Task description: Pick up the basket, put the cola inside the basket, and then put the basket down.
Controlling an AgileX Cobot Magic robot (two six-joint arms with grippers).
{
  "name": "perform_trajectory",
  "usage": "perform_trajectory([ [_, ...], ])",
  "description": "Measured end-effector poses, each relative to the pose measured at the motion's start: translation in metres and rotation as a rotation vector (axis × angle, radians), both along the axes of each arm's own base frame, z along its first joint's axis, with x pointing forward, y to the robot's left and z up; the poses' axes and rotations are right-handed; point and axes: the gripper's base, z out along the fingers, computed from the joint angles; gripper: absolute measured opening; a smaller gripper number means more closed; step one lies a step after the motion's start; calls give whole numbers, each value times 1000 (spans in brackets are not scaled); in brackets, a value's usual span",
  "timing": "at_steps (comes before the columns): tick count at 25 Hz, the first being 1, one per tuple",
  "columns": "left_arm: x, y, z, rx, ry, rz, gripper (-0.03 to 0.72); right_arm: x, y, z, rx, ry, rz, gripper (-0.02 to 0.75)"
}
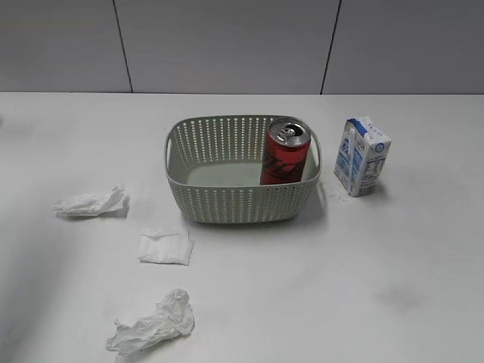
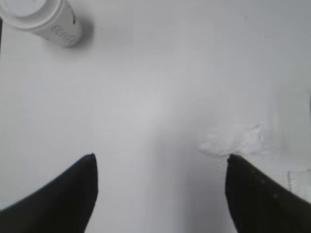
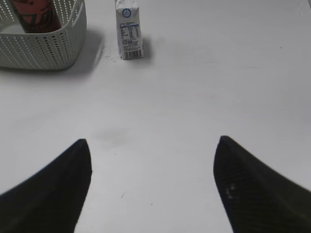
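The pale sage-green basket point(image 1: 227, 204) stands on the white table in the middle of the exterior view. The red cola can point(image 1: 285, 155) stands upright inside it, at its right end. In the right wrist view the basket point(image 3: 48, 51) is at the top left with the cola point(image 3: 36, 14) inside. My right gripper point(image 3: 153, 145) is open and empty over bare table, well short of the basket. My left gripper point(image 2: 160, 158) is open and empty above bare table. Neither gripper shows in the exterior view.
A white-and-blue milk carton point(image 1: 362, 156) stands right of the basket, also in the right wrist view point(image 3: 129, 30). Crumpled tissues lie at the left point(image 1: 92, 203), front left point(image 1: 151, 324) and a folded one point(image 1: 165, 247). A white cup point(image 2: 48, 19) lies far from my left gripper.
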Motion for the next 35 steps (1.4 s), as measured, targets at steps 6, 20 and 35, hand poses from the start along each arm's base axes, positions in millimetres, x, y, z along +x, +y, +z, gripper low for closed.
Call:
perform_trajectory([
  [6, -67, 7, -35, 40, 99, 0, 608, 0, 0, 0, 1, 1, -4, 591],
  [20, -208, 16, -97, 25, -40, 3, 591, 0, 0, 0, -1, 0, -5, 592],
  [35, -282, 17, -97, -51, -476, 1, 590, -1, 3, 0, 46, 7, 17, 590],
])
